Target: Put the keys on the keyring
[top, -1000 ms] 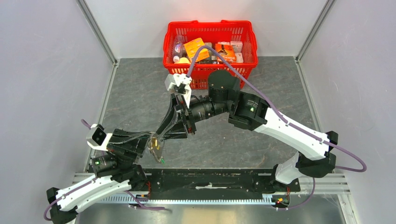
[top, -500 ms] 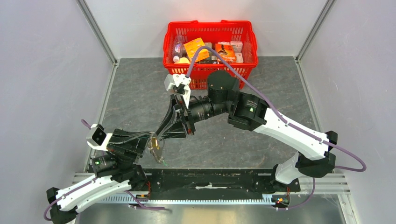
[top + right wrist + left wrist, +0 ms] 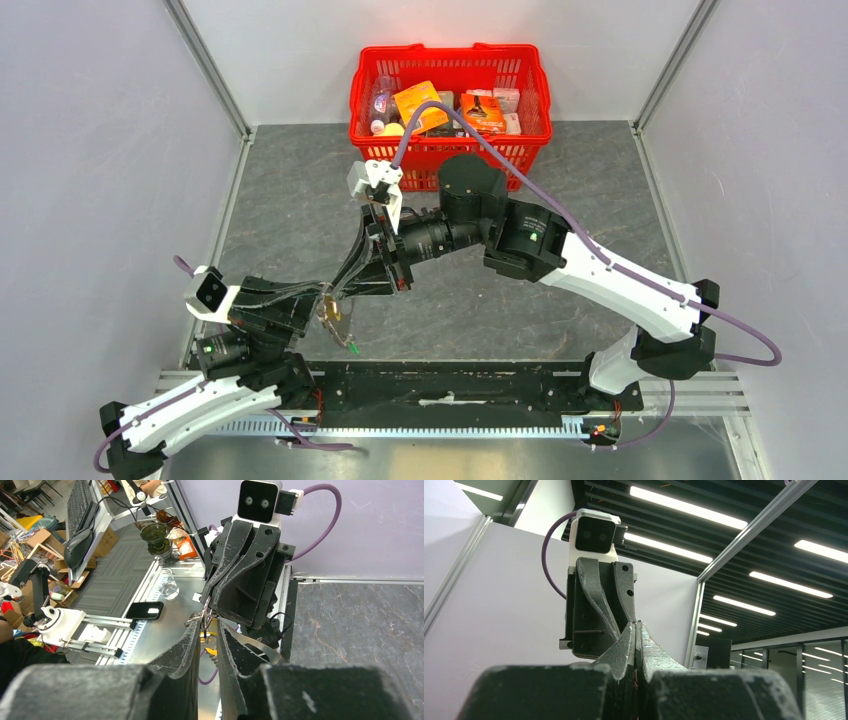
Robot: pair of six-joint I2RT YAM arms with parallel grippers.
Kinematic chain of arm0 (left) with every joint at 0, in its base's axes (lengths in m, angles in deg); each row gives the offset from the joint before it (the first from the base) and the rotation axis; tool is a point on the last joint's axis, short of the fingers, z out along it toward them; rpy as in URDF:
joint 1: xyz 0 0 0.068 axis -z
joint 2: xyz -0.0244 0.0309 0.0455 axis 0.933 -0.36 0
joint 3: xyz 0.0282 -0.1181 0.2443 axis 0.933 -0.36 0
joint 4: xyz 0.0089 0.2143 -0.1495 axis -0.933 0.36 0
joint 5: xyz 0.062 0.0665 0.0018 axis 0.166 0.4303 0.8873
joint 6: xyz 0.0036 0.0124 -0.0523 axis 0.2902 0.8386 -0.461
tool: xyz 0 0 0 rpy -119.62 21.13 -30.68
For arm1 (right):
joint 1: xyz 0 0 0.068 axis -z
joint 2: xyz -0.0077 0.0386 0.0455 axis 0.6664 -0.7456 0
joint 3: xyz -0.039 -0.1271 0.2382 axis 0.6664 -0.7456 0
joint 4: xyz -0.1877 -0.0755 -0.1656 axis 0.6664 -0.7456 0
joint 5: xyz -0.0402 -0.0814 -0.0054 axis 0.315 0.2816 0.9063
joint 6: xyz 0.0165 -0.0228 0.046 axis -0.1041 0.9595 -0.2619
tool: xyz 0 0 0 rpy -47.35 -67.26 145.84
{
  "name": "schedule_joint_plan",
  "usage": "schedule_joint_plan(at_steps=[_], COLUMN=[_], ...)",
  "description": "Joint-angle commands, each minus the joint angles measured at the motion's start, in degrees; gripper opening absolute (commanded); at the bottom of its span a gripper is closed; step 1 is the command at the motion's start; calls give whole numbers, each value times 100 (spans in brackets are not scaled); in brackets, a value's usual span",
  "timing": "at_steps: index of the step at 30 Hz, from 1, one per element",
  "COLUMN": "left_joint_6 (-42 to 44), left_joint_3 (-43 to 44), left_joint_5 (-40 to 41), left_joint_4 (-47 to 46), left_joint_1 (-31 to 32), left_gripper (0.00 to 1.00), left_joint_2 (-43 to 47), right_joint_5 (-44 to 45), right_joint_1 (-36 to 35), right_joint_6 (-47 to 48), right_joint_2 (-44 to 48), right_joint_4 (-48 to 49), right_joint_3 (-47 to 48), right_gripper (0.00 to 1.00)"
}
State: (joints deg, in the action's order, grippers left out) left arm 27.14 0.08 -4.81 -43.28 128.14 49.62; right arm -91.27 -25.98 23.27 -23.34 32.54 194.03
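Now the left gripper [image 3: 635, 628] is pinching the keyring [image 3: 205, 614] with fingers pressed together; the right gripper [image 3: 209, 628] is sitting narrow around it, grip unclear, green key [image 3: 352, 347] dangling below

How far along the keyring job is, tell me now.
Done: nothing certain. The green key hangs near the keyring; whether it is threaded is unclear. In hand: the left gripper pinches the keyring, the right gripper meets it. Left: threading, plus the second key, which I cannot make out.

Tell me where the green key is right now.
Top view, left of centre: the green key dangles just below the left end effector, above the black base rail.
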Motion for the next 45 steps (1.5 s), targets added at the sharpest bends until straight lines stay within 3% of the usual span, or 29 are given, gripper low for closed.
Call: schedule_joint_plan(at_steps=[1, 8, 10, 17, 19, 24, 29, 32, 38, 45], left_joint_6=[47, 35, 18, -76, -200, -202, -20, 134, 321, 447], left_joint_3=[138, 129, 104, 78, 241, 1100, 1901, 2566, 3595, 3945], left_joint_5=[166, 134, 127, 66, -64, -572, -334, -463, -1252, -2375], left_joint_4=[-244, -236, -236, 206, 1023, 4061, 6495, 7608, 8707, 9252], left_joint_1=[3, 3, 1, 4, 4, 3, 8, 3, 6, 3], left_gripper=[2, 2, 2, 2, 2, 10, 15, 17, 17, 18], left_joint_2=[-35, -35, -36, 140, 298, 1069, 2080, 1945, 704, -759], right_joint_5=[115, 160, 169, 143, 226, 488, 607, 646, 471, 28], right_joint_1=[-50, -61, -61, -63, -59, -57, -58, -52, -52, -53], right_joint_6=[38, 72, 84, 111, 133, 324, 846, 1146, 1563, 1904], right_joint_2=[-1, 1, -13, -74, -79, 117, 369, 279, 189, 64], right_joint_4=[229, 217, 198, -67, -311, -1152, -2602, -3717, -4960, -5733], right_joint_3=[128, 182, 204, 455, 576, 602, 767, 1128, 1142, 1266], right_gripper=[23, 10, 1, 0, 0, 0, 0, 0, 0, 0])
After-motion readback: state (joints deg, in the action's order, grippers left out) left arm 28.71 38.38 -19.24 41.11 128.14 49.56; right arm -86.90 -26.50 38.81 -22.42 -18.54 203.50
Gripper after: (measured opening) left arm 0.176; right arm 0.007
